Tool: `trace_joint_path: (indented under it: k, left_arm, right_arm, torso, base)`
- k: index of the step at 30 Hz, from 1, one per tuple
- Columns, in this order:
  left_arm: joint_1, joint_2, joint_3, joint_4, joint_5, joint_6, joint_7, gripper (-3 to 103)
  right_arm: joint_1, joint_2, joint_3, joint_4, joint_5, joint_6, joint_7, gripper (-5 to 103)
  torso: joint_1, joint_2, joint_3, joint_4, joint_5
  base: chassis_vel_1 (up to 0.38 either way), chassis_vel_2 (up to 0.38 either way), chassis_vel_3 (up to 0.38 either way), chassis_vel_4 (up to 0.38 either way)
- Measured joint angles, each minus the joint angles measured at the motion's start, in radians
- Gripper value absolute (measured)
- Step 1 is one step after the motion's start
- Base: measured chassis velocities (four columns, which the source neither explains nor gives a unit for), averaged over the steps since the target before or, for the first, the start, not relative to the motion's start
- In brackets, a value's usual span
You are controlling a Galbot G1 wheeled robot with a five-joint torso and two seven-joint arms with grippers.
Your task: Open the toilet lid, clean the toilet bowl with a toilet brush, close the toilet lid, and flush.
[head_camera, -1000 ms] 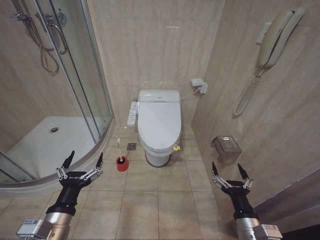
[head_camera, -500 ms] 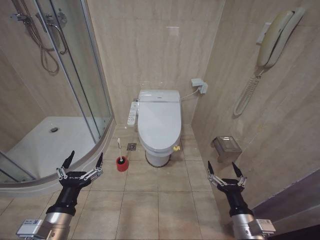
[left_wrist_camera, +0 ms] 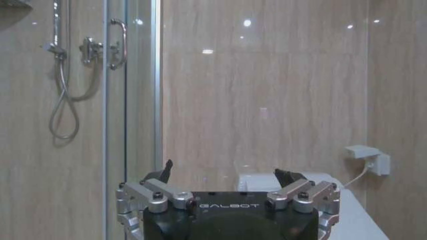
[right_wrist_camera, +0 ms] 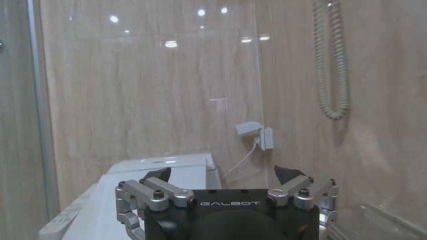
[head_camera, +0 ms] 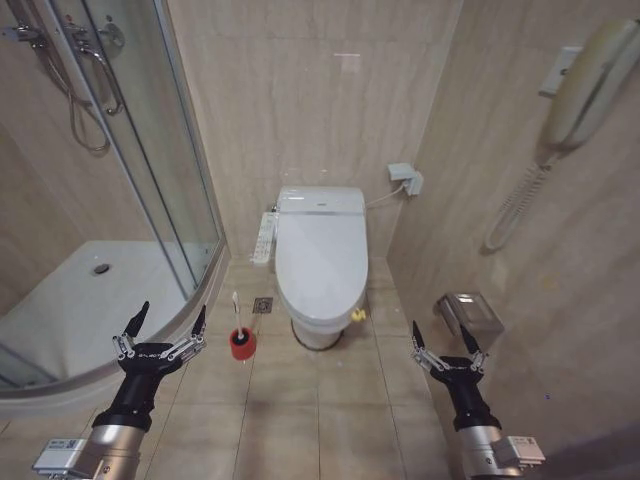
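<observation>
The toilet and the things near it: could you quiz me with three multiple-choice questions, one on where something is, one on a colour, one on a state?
1. Where does the toilet brush stand?
A. On the floor between the shower and the toilet
B. Inside the shower tray
C. On top of the lid

2. What colour is the brush's holder cup?
A. Blue
B. Red
C. Green

3. How is the toilet lid?
A. Raised against the tank
B. Taken off
C. Down, covering the bowl

Answers:
1 A, it rises from its cup on the tiles beside the toilet.
2 B, the cup is plainly red.
3 C, the smooth white cover lies flat; the left gripper and the right gripper hang far from it, fingers spread.
</observation>
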Motion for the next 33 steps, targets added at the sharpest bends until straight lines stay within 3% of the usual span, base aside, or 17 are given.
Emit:
trace_joint_path:
  k: [11,14,15,28,33]
  left_arm:
    - [0.000,0.000,0.000,0.000,0.000,0.000,0.000,100]
    - [0.000,0.000,0.000,0.000,0.000,0.000,0.000,100]
    - [0.000,0.000,0.000,0.000,0.000,0.000,0.000,100]
    - [0.000,0.000,0.000,0.000,0.000,0.000,0.000,100]
    - [0.000,0.000,0.000,0.000,0.000,0.000,0.000,100]
  right_arm:
    - [0.013,0.006,-0.006,-0.023,0.016,0.056,0.003,100]
    - [-0.078,0.004,-0.003,-0.018,0.037,0.141,-0.044,100]
    - [-0.100,0.005,-0.003,-0.013,0.038,0.152,-0.054,100]
    - [-0.187,0.021,-0.007,-0.024,0.013,0.184,-0.063,100]
    - [-0.209,0.038,-0.021,-0.136,-0.046,0.256,-0.074,100]
  torso:
    - [0.000,0.000,0.000,0.0005,0.0004]
    - [0.001,0.000,0.000,0.0005,-0.0002]
    - [0.001,0.000,0.000,-0.0006,-0.0006]
    - [-0.001,0.000,-0.001,0.0000,-0.0002]
    - [0.000,0.000,0.000,0.0000,-0.0002]
  base:
    - [-0.276,0.293,0.300,-0.291]
    - [-0.296,0.302,0.283,-0.310]
    - [-0.225,0.115,0.081,-0.107]
    - [0.007,-0.008,-0.033,0.012]
    - [0.000,0.000,0.000,0.000]
